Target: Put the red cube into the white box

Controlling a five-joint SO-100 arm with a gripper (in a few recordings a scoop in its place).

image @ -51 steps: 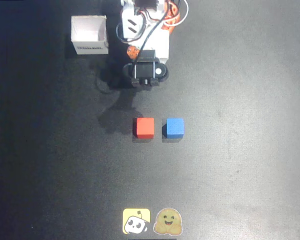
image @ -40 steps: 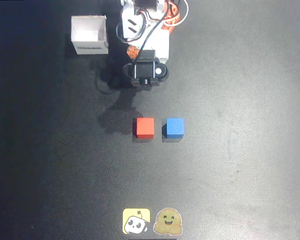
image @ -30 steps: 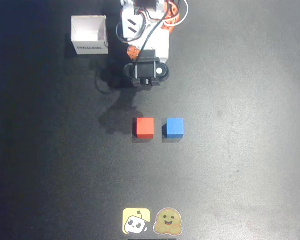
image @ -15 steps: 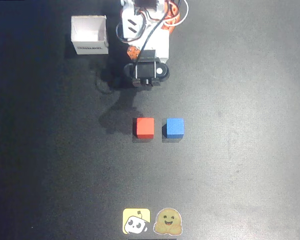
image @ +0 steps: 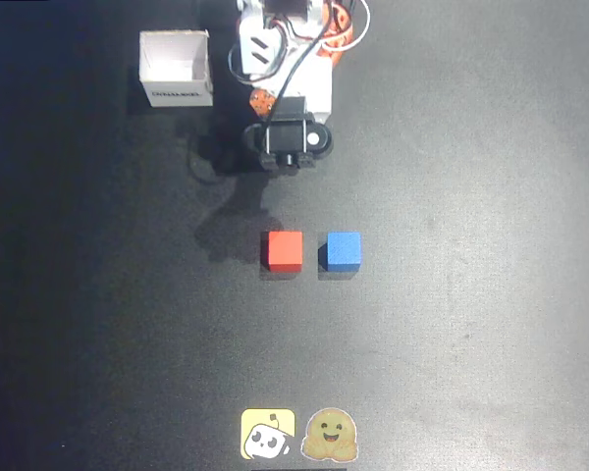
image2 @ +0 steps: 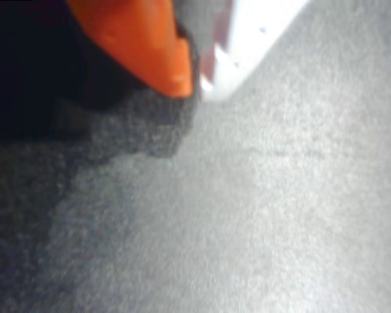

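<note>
Step in hand: reaching out for the red cube (image: 283, 250); as I judge it, nothing of the task is done yet, since the cube sits untouched on the tabletop (image: 471, 324).
My fingers (image2: 195, 68): in the wrist view an orange finger (image2: 140, 39) and a white one (image2: 251, 39) meet close at their tips, so I read them as clenched, with nothing between them; they hang over bare tabletop.
Red cube: well ahead of my fingers in the overhead view, beyond the wrist housing (image: 287, 145), resting flat.
Blue cube (image: 343, 250): just beside the red one, apart from it by a narrow gap, on its right in the overhead view.
White box (image: 177, 69): back beside my base, to the left in the overhead view, open side up.
How to do it well: spread the fingers before I come down, and centre over the red cube so neither finger drops into the gap next to the blue one.
Approach: descend straight, squarely to its faces.
Risk: nudging the blue cube, or pushing the red one away with a fingertip.
Stickers (image: 299, 435): far beyond the cubes, out of the way.
</note>
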